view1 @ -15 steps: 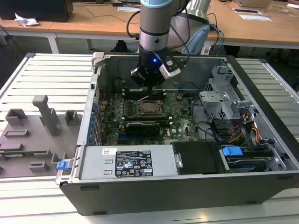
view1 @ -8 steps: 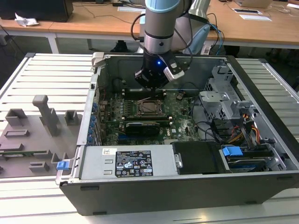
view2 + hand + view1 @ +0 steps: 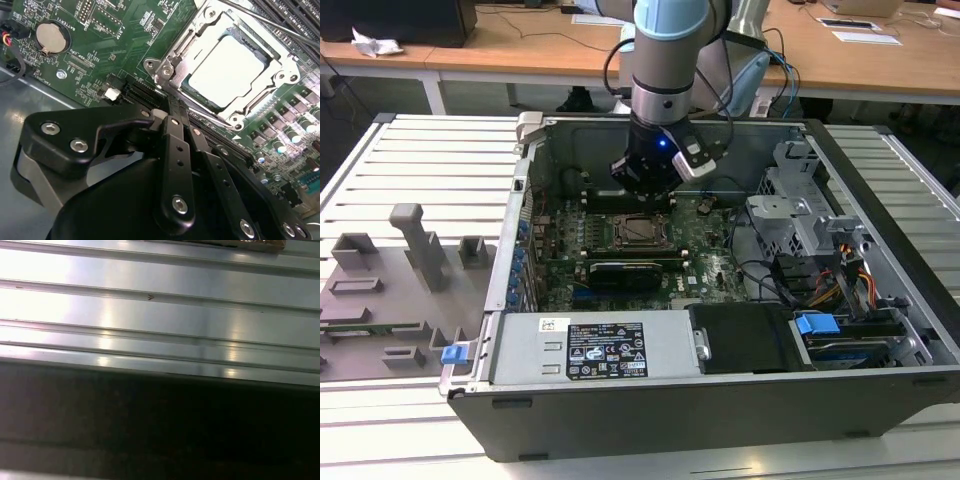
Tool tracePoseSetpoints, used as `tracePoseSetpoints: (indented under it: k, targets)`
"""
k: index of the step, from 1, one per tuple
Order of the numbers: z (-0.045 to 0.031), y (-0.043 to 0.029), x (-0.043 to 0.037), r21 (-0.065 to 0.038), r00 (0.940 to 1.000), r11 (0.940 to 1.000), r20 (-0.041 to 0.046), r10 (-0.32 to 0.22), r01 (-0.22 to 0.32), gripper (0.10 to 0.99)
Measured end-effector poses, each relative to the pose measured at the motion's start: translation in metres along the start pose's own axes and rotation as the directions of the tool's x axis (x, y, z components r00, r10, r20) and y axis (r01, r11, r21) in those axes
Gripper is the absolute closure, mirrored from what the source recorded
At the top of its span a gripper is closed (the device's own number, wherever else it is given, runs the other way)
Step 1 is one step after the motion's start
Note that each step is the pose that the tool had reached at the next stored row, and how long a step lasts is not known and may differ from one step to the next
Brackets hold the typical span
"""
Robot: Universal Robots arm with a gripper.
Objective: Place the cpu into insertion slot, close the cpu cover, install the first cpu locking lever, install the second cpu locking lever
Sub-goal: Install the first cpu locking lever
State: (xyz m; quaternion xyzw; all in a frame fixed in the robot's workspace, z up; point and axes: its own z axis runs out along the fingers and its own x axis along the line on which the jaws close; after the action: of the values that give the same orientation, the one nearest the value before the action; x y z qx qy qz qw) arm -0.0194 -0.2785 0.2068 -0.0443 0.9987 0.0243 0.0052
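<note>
Black gripper (image 3: 172, 112) fingers are pressing together, clenched on nothing, hovering just beside one square black-framed insertion slot (image 3: 231, 70). One silvery-grey square cpu (image 3: 227, 67) is sitting inside it, one thin silvery cpu cover (image 3: 175, 55) is lying closed around it on the green motherboard (image 3: 100, 35).

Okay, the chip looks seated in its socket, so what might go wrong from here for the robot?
1. The gripper hangs low over the motherboard, right beside the long black card slot; a small drift might knock it.
2. The metal cover lies over the chip; if it is not flat, pressing could stress the socket.
3. Loose cables lie beside the board and may snag the arm.
</note>
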Motion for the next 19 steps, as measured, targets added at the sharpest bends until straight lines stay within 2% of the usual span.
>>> tracePoseSetpoints:
  k: [1, 4, 9, 11, 15, 19]
  targets:
    - [0.0001, 0.0, -0.0001, 0.0, 1.0, 1.0, 0.0002, 0.0, 0.0, 0.98]
    - [0.0025, 0.0002, -0.0001, 0.016, 1.0, 0.9999, -0.0015, 0.0, 0.0, 0.98]
    - [0.0051, 0.0007, -0.0002, 0.021, 1.0, 0.9998, -0.0018, 0.0, 0.0, 0.98]
    - [0.0029, 0.0009, -0.0003, 0.02, 1.0, 0.9998, -0.0013, 0.0, 0.0, 0.98]
    - [-0.0078, 0.0014, -0.0004, 0.02, 1.0, 0.9998, -0.0016, 0.0, 0.0, 0.98]
    - [-0.008, -0.0006, -0.0002, 0.021, 1.0, 0.9998, -0.0017, 0.0, 0.0, 0.98]
